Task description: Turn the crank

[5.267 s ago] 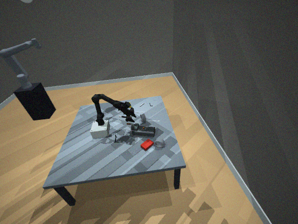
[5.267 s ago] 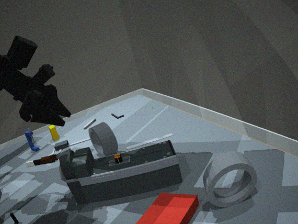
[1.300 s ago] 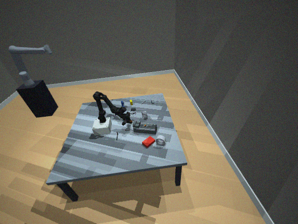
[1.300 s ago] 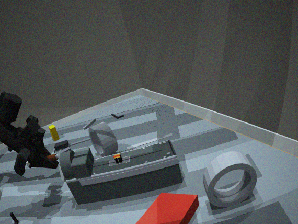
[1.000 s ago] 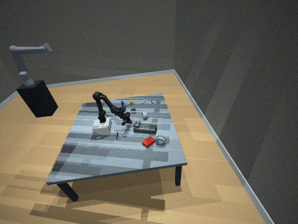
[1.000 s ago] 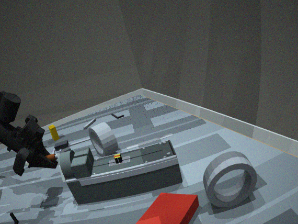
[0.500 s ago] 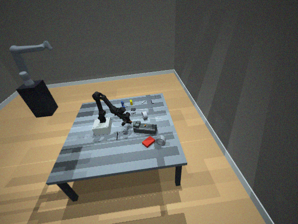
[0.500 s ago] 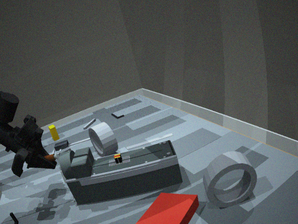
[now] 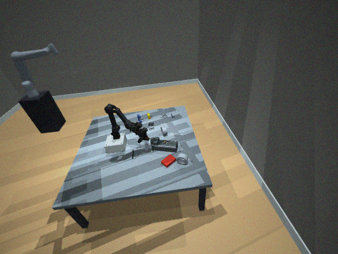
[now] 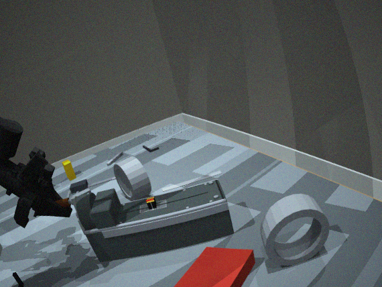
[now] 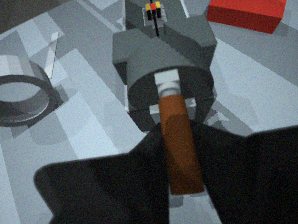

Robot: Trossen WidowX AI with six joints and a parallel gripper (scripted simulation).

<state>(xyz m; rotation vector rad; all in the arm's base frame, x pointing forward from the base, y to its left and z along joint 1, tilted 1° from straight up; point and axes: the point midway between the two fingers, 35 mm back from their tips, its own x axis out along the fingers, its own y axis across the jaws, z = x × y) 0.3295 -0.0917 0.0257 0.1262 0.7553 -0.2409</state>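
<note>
The dark grey machine (image 9: 170, 146) (image 10: 161, 232) (image 11: 170, 55) lies on the table, its crank end toward the arm. My gripper (image 9: 147, 139) (image 10: 62, 204) (image 11: 172, 126) is shut on the crank's orange-brown handle (image 11: 172, 107), with a finger on each side. A pale crank arm (image 11: 167, 78) joins the handle near the top of the round end face. On the slide, the red pointer (image 10: 150, 200) (image 11: 153, 7) sits between two yellow brass marks. In the wrist view it looks about level with them, but it is too small to tell exactly.
A red block (image 9: 168, 161) (image 10: 214, 268) (image 11: 246, 15) and a grey ring (image 9: 182, 155) (image 10: 268, 228) stand on one side of the machine. Another ring (image 10: 142, 178) (image 11: 51, 97) and a yellow block (image 9: 149, 116) (image 10: 70, 170) are on the other. A blue object (image 9: 139, 118) stands further back.
</note>
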